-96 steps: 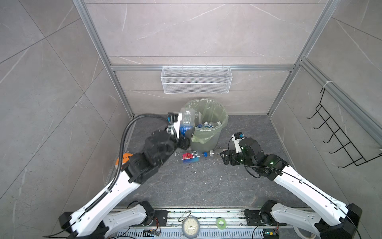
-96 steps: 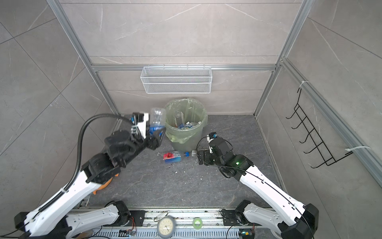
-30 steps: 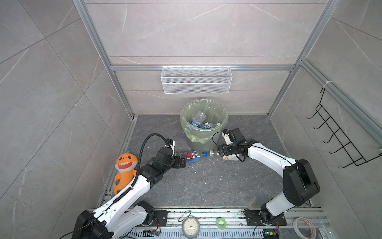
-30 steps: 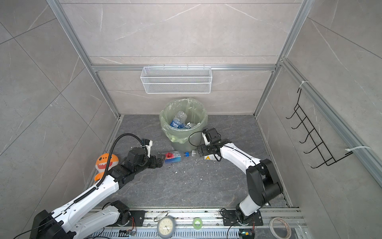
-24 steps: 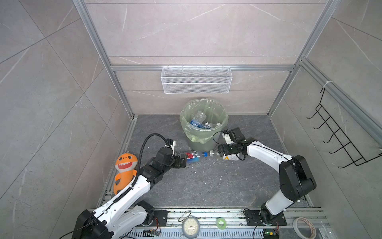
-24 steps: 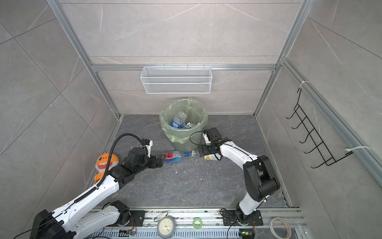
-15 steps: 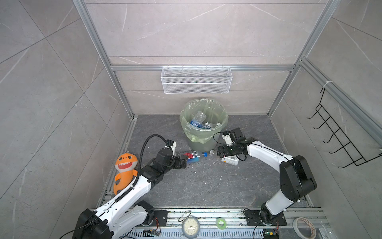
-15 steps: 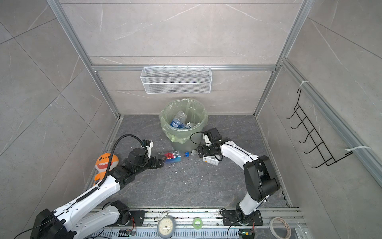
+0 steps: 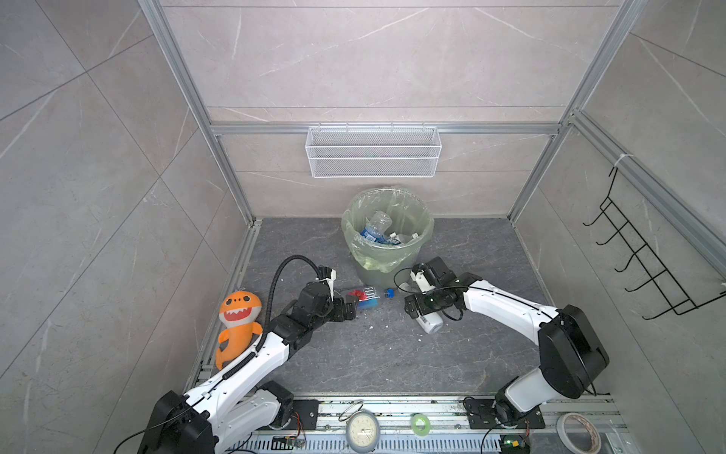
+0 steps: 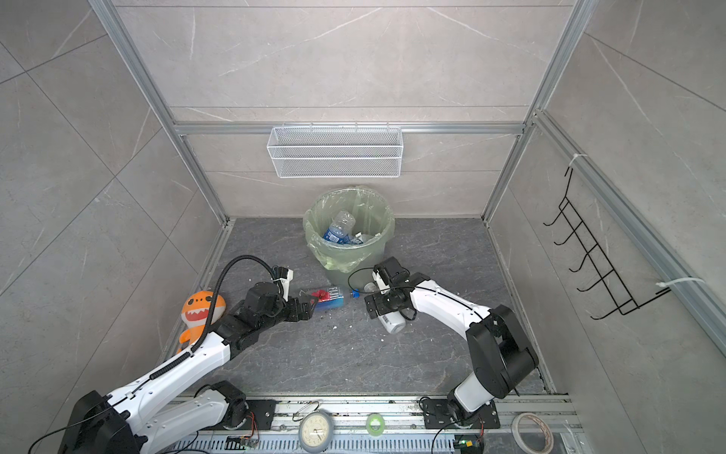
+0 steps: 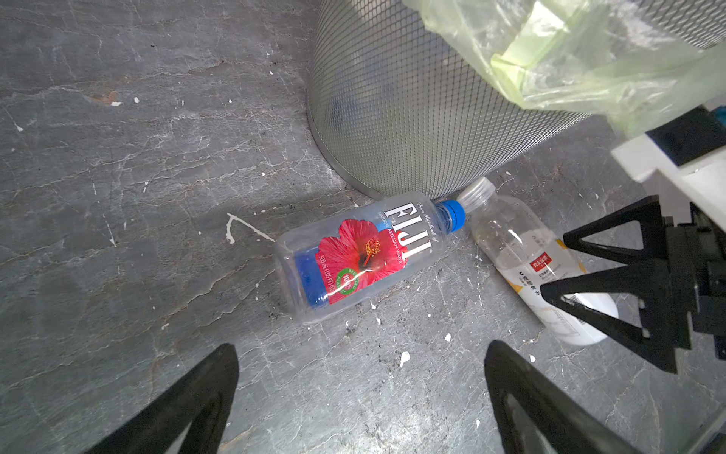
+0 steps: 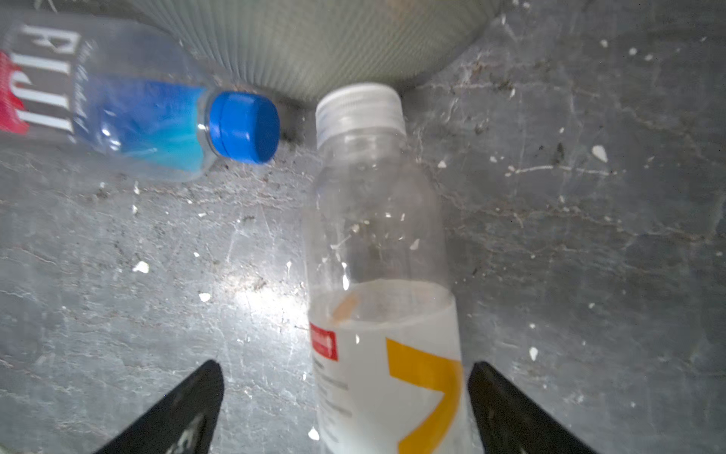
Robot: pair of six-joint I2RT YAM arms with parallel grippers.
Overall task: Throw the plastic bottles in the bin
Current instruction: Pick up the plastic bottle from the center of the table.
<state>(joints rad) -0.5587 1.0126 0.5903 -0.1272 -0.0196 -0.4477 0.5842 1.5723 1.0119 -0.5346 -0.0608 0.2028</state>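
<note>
Floor: 2 plastic bottles lying at the bin's near side, red-flower bottle [image 9: 363,297] left, white-label bottle [image 9: 430,324] right. In bin [image 9: 410,257]: several bottles, count unclear. Both jaws spread wide, nothing held: left gripper [image 9: 352,308] just short of red-flower bottle, right gripper [image 12: 345,377] straddling white-label bottle.

We see a robotics lab test cell: grey tile panels [image 9: 353,59] held in aluminium framing [image 9: 184,90], two robot arms [image 9: 506,310] bolted to a slotted rail [image 9: 444,414], with tape rolls [image 9: 562,430] and a dial timer [image 9: 362,426] lying on it.
</note>
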